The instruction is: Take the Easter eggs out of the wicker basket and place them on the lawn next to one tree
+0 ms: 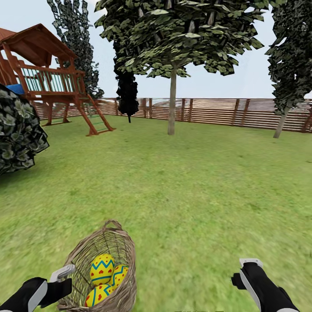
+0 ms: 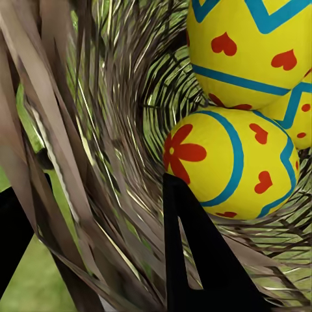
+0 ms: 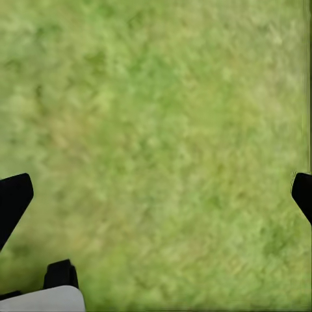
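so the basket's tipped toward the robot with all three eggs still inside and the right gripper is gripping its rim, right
Not quite: it is the left gripper, not the right, that is at the wicker basket, its fingers straddling the wall in the left wrist view. The right gripper hangs open over bare lawn. The three Easter eggs are indeed still inside.

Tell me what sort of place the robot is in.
A fenced back garden, most likely: mown lawn, a brown slat fence around it, a wooden play tower, and a broad-canopied tree.
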